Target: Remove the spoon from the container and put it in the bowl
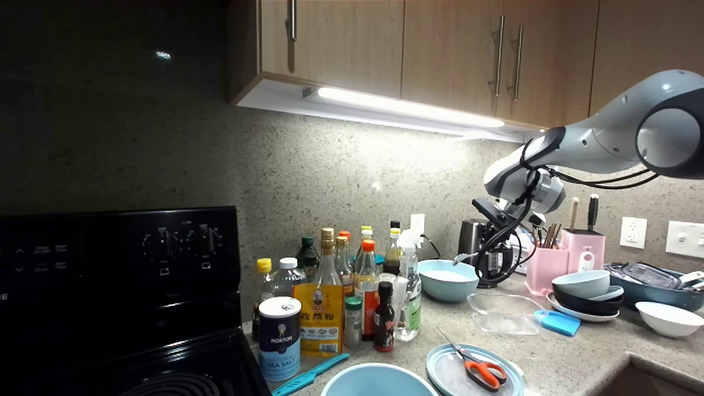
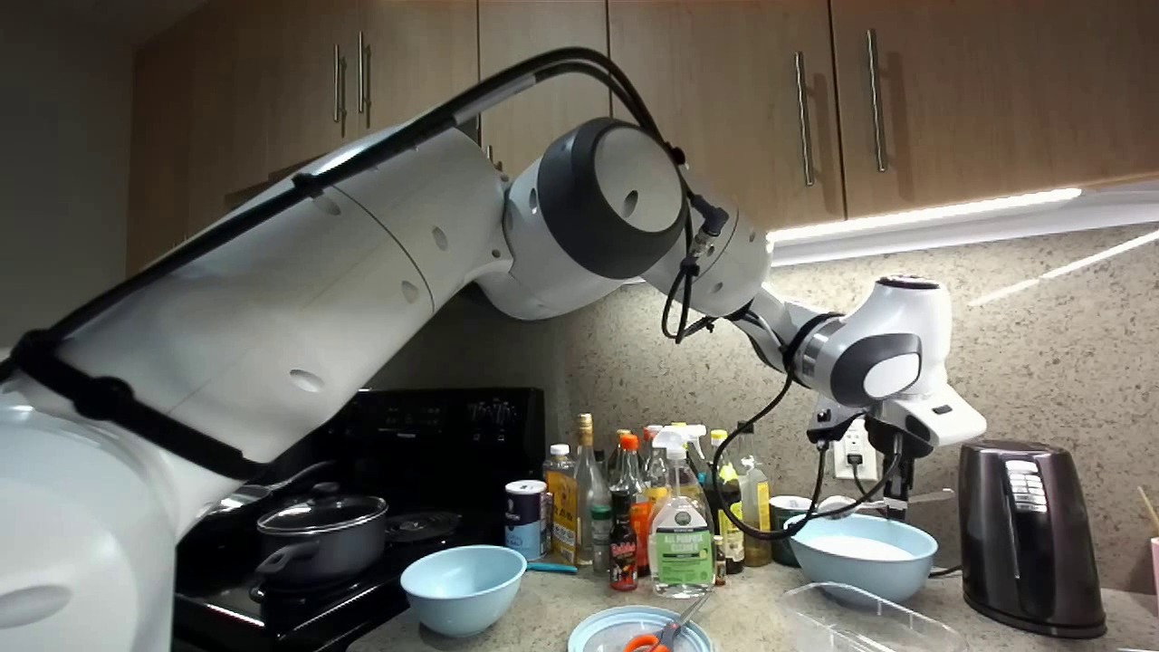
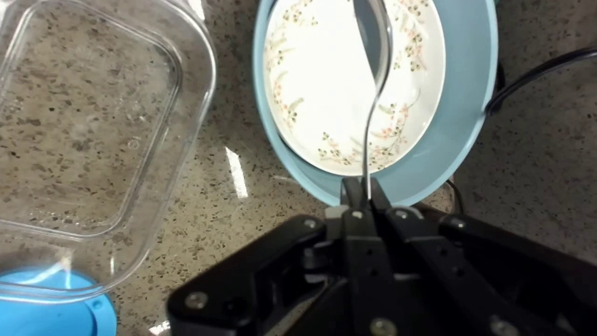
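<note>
One speckled table [image 1: 583, 352] carried most of the things, with one black stove [image 1: 121, 269] beside it. One grey-white arm [image 2: 407, 226] reached over the table. Two wide light-blue bowls stood on their own: the rear bowl [image 2: 860, 580] near the back wall [image 2: 1059, 362], and the front bowl [image 2: 462, 607] near the stove. One clear plastic tray [image 3: 191, 107] lay near the rear bowl, and one round blue-edged disc [image 1: 448, 379] lay near the front bowl. One dark kettle [image 2: 1068, 561] stood upright near the rear bowl, and one white dish [image 3: 317, 93] with a flower print was nested inside that bowl. One pink knife block [image 1: 594, 247] stood just beside one pink container [image 1: 544, 269]; the thin brown sticks [image 1: 550, 237] in the container were too crowded to count. One pair of orange-handled scissors [image 1: 474, 365] lay on the disc. One tool [image 3: 366, 189] hung above the rear bowl, close to its rim, its two fingers pinched nearly all the way together with only the handle of one metal spoon [image 3: 380, 84] between them. The spoon, out of the container, was held nearly level over the rear bowl: in the wrist view its head reached over the white dish, and in an exterior view its handle [image 2: 933, 495] stuck out past the fingers toward the kettle. Whether the spoon touched the rim could not be told.
</note>
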